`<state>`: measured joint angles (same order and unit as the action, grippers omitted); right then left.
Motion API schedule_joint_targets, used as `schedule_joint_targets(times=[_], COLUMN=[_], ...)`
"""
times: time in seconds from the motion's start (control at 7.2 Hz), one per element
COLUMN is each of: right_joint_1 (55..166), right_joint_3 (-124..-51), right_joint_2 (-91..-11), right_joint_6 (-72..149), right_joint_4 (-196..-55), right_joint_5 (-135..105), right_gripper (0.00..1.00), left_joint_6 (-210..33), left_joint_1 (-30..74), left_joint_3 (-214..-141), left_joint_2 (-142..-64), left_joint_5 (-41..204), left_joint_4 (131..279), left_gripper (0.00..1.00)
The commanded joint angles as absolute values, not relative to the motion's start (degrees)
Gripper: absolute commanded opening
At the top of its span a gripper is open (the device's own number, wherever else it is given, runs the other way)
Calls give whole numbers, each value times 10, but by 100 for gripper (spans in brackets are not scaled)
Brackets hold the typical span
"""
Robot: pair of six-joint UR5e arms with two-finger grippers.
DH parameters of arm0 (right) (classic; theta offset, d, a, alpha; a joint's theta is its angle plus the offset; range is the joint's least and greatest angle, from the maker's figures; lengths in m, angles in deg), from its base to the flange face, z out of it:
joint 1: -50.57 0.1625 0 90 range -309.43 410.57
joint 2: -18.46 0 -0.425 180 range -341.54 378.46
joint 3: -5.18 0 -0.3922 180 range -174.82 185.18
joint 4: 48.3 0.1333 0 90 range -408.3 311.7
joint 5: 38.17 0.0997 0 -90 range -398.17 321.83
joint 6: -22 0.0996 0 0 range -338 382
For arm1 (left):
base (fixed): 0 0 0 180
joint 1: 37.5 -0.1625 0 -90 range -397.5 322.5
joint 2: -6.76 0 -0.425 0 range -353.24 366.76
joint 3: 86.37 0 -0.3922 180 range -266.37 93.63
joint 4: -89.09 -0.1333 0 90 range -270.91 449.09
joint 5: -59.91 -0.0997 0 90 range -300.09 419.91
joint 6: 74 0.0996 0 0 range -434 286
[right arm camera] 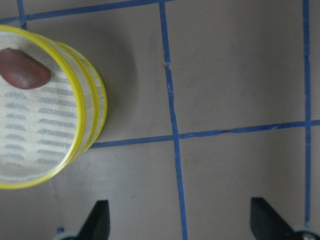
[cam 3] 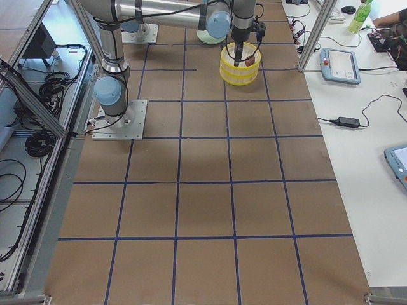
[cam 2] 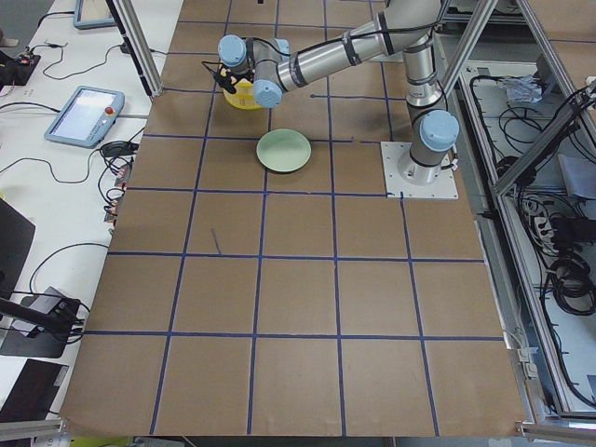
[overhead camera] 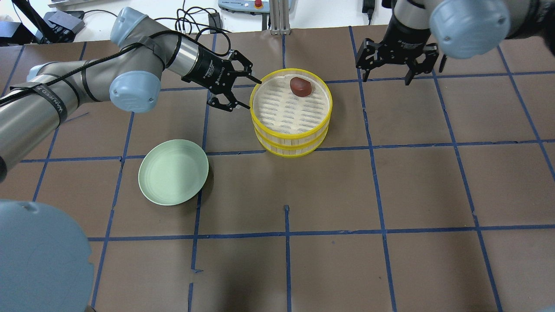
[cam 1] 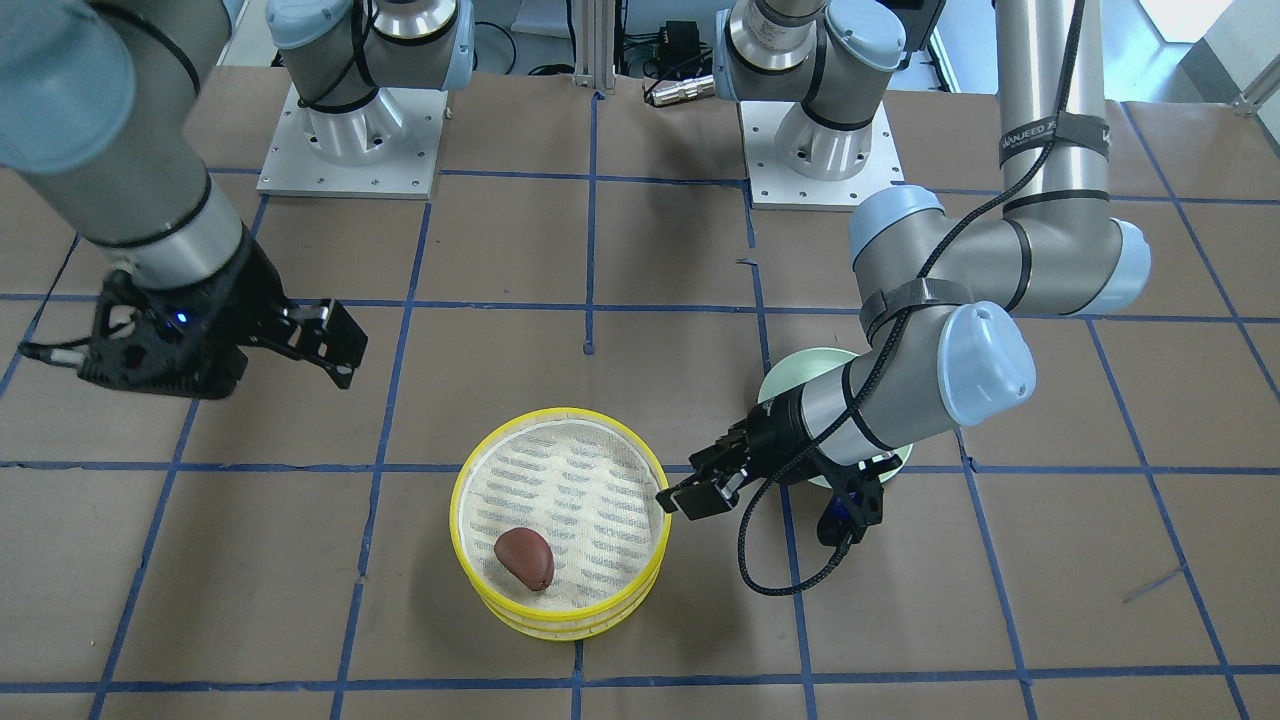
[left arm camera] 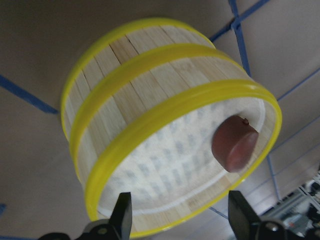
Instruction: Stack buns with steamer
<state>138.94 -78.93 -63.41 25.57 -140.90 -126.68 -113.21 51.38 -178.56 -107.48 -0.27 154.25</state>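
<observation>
Two yellow-rimmed steamer trays point(overhead camera: 291, 141) stand stacked on the table. The reddish-brown bun point(overhead camera: 301, 86) lies in the top tray near its far rim; it also shows in the front view point(cam 1: 525, 558) and the left wrist view point(left arm camera: 234, 148). The white bun is hidden. My left gripper point(overhead camera: 253, 94) is open and empty, its fingertips point(left arm camera: 122, 212) at the stack's left rim point(cam 1: 655, 480). My right gripper point(overhead camera: 385, 79) is open and empty, hovering to the right of the stack, apart from it; its view shows the bun point(right arm camera: 22, 70) and the stack's edge.
An empty pale green plate point(overhead camera: 173, 177) lies on the table left of and nearer than the stack, under my left forearm in the front view point(cam 1: 800, 365). Brown paper with blue tape lines covers the table. Both arm bases stand at the near edge.
</observation>
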Motion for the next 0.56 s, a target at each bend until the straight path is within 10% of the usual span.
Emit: schedule_joint_targets(times=[0.0,0.42], right_joint_1=[1392,1400], right_joint_3=[-765,-765], right_joint_2=[-705,-703], right_joint_6=[232,229], right_joint_4=[-1295,-1289], right_joint_5=[-1279,-1276], right_gripper=[100,100], left_joint_6=[-978,-823], left_joint_1=[515,534], left_joint_3=[-1740,-1574], left_joint_2=[-1067,-1008], left_joint_5=[-148,-258], left_joint_4=[1625,1918], left_gripper=[73,91])
